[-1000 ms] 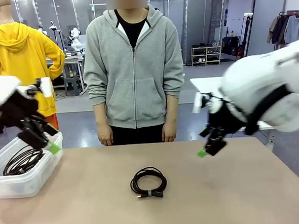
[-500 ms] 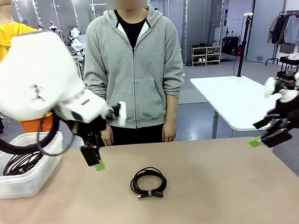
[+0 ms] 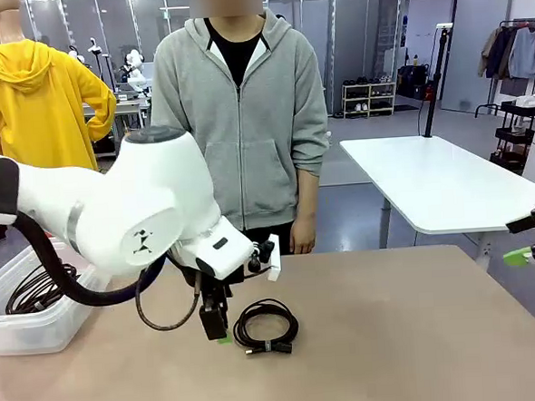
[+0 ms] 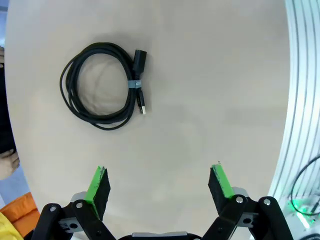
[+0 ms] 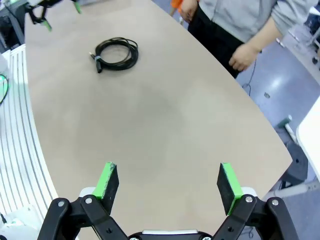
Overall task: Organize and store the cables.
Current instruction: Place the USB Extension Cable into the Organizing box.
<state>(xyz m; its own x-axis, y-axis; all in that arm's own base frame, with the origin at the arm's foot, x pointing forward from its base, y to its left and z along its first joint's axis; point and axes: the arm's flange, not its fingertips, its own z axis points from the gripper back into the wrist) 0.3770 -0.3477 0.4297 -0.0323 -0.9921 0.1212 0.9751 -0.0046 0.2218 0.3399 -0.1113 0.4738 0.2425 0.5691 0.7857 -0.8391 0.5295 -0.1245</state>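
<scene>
One of the cables (image 3: 266, 326), a black coil bound by a small tie, lies in the middle of the tan table (image 3: 394, 338). My left gripper (image 3: 216, 331) hangs just left of it, well above the table and open. In the left wrist view the coil (image 4: 102, 85) lies ahead of the open gripper (image 4: 159, 185), toward the upper left, nothing between the green pads. More cables (image 3: 38, 287) lie coiled in the clear bin (image 3: 48, 327). My right gripper (image 3: 527, 237) is at the far right edge, open; its wrist view shows the gripper (image 5: 167, 181) open and the coil (image 5: 116, 52) far off.
A person in a grey hoodie (image 3: 240, 120) stands at the far side, hands (image 3: 301, 237) down by the table edge. The bin stands at the table's left end. A white table (image 3: 430, 181) stands behind on the right. Bare tabletop surrounds the coil.
My left arm has swung from over the bin to the table's middle and come lower beside the coil. The right arm has drawn back to the far right. Both grippers stayed open.
</scene>
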